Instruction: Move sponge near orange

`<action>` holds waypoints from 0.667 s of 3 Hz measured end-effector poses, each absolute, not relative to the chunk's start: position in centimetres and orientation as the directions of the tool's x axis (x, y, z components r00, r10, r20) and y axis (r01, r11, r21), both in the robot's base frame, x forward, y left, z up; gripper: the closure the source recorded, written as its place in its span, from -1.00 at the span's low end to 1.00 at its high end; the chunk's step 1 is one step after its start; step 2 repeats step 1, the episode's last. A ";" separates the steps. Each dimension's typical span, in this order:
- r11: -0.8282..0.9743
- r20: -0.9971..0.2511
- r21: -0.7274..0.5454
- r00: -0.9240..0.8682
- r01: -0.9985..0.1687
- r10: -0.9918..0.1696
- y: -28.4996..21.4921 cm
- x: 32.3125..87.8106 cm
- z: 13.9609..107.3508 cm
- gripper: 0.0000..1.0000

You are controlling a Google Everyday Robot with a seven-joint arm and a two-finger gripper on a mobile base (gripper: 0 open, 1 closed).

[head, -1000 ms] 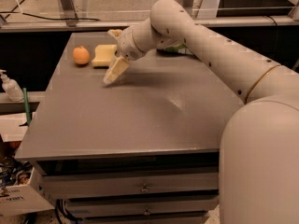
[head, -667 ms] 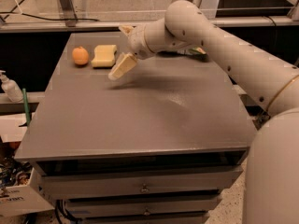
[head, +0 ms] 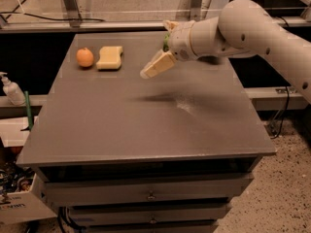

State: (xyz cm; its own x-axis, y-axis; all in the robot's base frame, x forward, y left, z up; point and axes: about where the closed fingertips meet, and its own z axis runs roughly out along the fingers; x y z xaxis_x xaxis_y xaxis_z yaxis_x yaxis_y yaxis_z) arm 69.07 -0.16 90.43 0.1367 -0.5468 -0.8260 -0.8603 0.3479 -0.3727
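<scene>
The orange [head: 85, 57] sits at the far left of the grey table top [head: 146, 130]. The pale yellow sponge [head: 110, 58] lies flat just to the right of it, a small gap between them. My gripper [head: 156, 52] hovers above the table to the right of the sponge, clear of it. It is open and holds nothing. One pale finger [head: 157, 65] points down and left towards the table.
A sliver of a green bag [head: 165, 43] shows behind my wrist at the table's far edge. A white pump bottle [head: 10, 89] stands on a lower ledge to the left. Drawers run under the table front.
My gripper has drawn back to the right and upward, away from the sponge. The sponge and the orange have stayed side by side.
</scene>
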 end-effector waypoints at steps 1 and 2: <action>0.347 -0.826 -0.373 0.137 -0.861 -0.546 -0.1 69.1 90.4 -1.00; 0.347 -0.826 -0.373 0.137 -0.861 -0.546 -0.1 69.1 90.4 -1.00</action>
